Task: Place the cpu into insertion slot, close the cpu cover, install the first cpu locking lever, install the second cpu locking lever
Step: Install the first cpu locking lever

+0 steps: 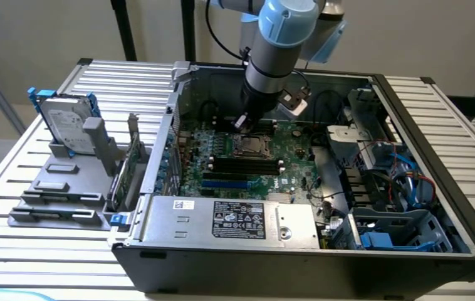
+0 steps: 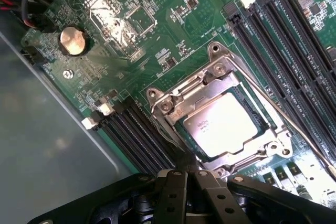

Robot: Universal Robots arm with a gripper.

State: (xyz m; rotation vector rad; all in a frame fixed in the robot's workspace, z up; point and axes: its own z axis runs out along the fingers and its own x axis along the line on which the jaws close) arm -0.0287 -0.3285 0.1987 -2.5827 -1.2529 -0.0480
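The cpu [image 2: 223, 124] lies flat in the insertion slot [image 2: 156, 96], its pale shiny face showing through the window of the cpu cover [image 2: 202, 85]. The cover is down over it. A thin metal locking lever [image 2: 302, 138] runs along one side of the socket, raised off the board. My gripper [image 2: 186, 174] is shut, its black fingertips together just above the socket's edge; nothing shows between them. In the exterior view the gripper [image 1: 242, 122] reaches down into the open computer case, right at the far edge of the socket [image 1: 252, 145].
Long black memory slots [image 2: 283, 40] flank the socket, with more [image 2: 131, 129] on the other side. A coin battery [image 2: 72, 41] sits on the green board. The power supply [image 1: 229, 216] fills the case front. Cables [image 1: 405, 175] crowd the exterior view's right; a hard drive [image 1: 66, 122] stands outside.
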